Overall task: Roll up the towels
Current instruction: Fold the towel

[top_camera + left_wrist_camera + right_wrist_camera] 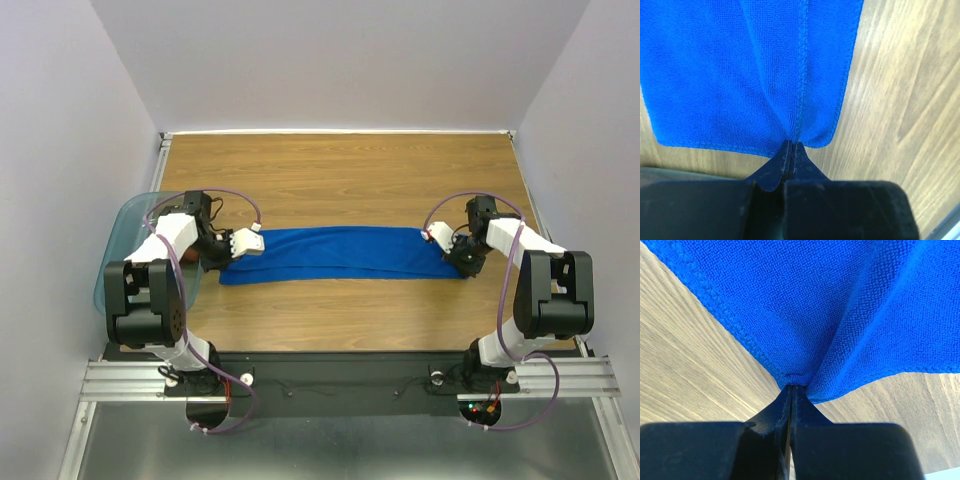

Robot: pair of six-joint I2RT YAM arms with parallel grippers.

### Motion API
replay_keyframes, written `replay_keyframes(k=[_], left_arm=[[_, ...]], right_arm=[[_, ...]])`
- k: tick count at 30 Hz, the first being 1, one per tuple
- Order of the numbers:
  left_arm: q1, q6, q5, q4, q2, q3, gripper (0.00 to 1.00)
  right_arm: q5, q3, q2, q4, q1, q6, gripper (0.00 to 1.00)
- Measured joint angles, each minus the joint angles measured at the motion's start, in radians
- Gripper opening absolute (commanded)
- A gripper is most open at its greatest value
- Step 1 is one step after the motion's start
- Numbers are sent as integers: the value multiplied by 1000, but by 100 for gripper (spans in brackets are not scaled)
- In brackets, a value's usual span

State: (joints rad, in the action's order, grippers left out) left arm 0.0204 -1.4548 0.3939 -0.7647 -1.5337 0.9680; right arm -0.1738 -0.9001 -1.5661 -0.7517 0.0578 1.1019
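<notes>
Blue towel (pixel 330 252) lies stretched out left to right across the middle of the wooden table (pixel 340 170), a long narrow strip between the two arms. Not rolled at all yet. It looks doubled lengthwise: in the left wrist view one stitched hem lies on top of the cloth, just inside the outer edge.

Left gripper (pixel 792 149) is at the towel's left end, jaws pressed together on the short hem near a corner, cloth puckering up into the pinch. Right gripper (pixel 791 390) is at the right end, jaws likewise closed tight on a corner, the fabric bunched and pulled into a small peak at the tips. Both ends pinched, the middle resting on the wood.

Teal see-through bin (pixel 112 250) sits at the left edge of the table, beside and partly behind the left arm. That arm covers most of it; I can't tell what, if anything, is inside. The towel is outside the bin, its left end near the bin's wall but apart from it.
</notes>
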Motion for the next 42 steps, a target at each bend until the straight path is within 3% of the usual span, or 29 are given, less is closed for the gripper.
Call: replay_keyframes(k=[10, 24, 42], left_arm=[[-1, -14, 16, -78, -12, 32, 0], [-19, 66, -62, -4, -61, -56, 0], [-61, 129, -124, -19, -92, -29, 0]], right_arm=[[6, 0, 0, 0, 0, -3, 1], [36, -4, -13, 7, 2, -6, 1], [10, -63, -73, -4, 133, 22, 0]])
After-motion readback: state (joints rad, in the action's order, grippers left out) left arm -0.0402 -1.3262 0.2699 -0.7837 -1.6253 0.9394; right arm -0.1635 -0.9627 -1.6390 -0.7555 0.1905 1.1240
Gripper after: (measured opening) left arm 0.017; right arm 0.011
